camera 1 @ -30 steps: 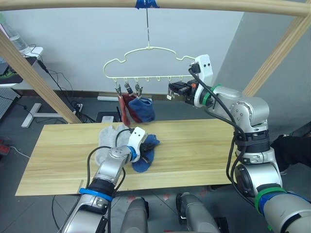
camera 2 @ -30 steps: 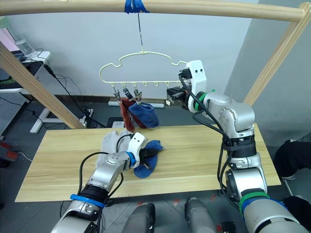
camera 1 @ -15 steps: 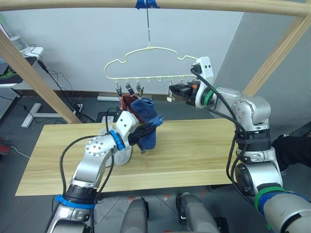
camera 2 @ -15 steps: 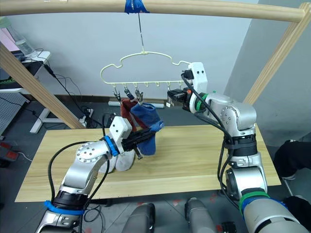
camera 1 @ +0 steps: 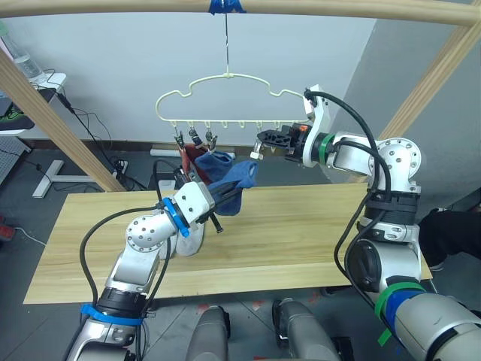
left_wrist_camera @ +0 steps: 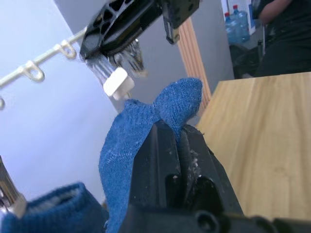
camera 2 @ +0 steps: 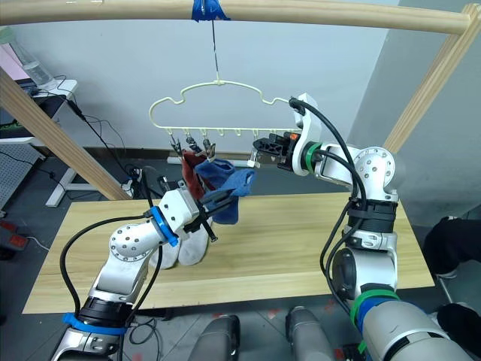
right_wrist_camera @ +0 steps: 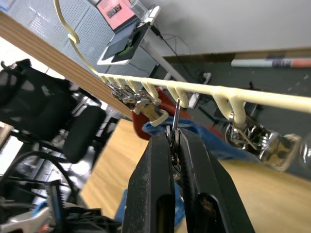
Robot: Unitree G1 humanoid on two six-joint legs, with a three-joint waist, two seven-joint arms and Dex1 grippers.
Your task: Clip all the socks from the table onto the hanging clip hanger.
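The pale clip hanger (camera 2: 218, 83) hangs by its hook from the top pole. A rust red sock (camera 1: 191, 161) and a blue sock (camera 1: 216, 159) hang from its left clips. My left gripper (camera 1: 219, 194) is shut on a second blue sock (camera 1: 240, 176) and holds it up just below a metal clip (camera 1: 256, 154). My right gripper (camera 1: 264, 141) is shut on that clip (right_wrist_camera: 174, 127). In the left wrist view the sock's tip (left_wrist_camera: 180, 97) stands right under the clip. Light grey socks (camera 2: 191, 248) lie on the table (camera 1: 316, 226), partly hidden by my left arm.
A round wooden pole frame spans overhead (camera 1: 316, 9), with slanted poles at the left (camera 1: 52, 120) and right (camera 1: 428, 83). Cables and a stand lie on the floor behind the table (camera 1: 90, 162). A person in dark clothes sits off the table's right end (left_wrist_camera: 286, 34).
My left gripper has lifted the blue sock off the table, up and right to the clip. My right gripper and the hanger have shifted slightly left.
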